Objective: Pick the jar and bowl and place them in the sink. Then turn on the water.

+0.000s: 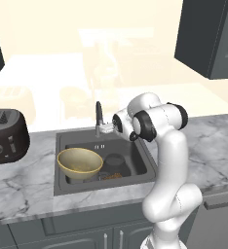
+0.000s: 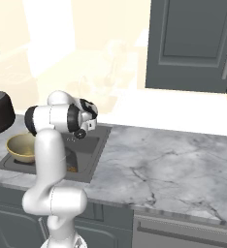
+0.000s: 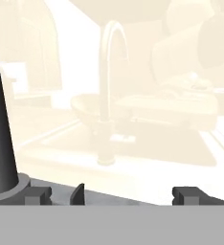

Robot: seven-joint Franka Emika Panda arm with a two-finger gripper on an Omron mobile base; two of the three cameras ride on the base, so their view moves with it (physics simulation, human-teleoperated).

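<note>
Below, a grey marbled surface [image 1: 28,187] is seen spanning both base views, with dark cabinets [image 2: 193,43] hung above it to the right. Set into the surface is the sink [image 1: 62,141], a dark rectangular basin with its tap [image 1: 98,116] at the back edge. The arm [image 1: 172,160] is raised from the front of the surface and bent over the sink's right side.

Inside the sink the bowl [image 1: 80,162] is seen tilted at the left, and the jar [image 1: 114,167] is seen just beside it to the right, its brown granules visible in the left base view. In the right base view the bowl [image 2: 21,147] is shown, but the jar is largely hidden behind the arm. A black toaster [image 1: 6,136] is stood on the surface left of the sink.

The claw [image 3: 133,194] is held up by the tap, above the sink's back edge and well above bowl and jar; nothing is grasped, and its fingers [image 3: 77,194] are spread wide. In the hand view the tap's dark stem [image 3: 0,124] is shown close at the left, just beside the left finger, a detail not given by the base views.
</note>
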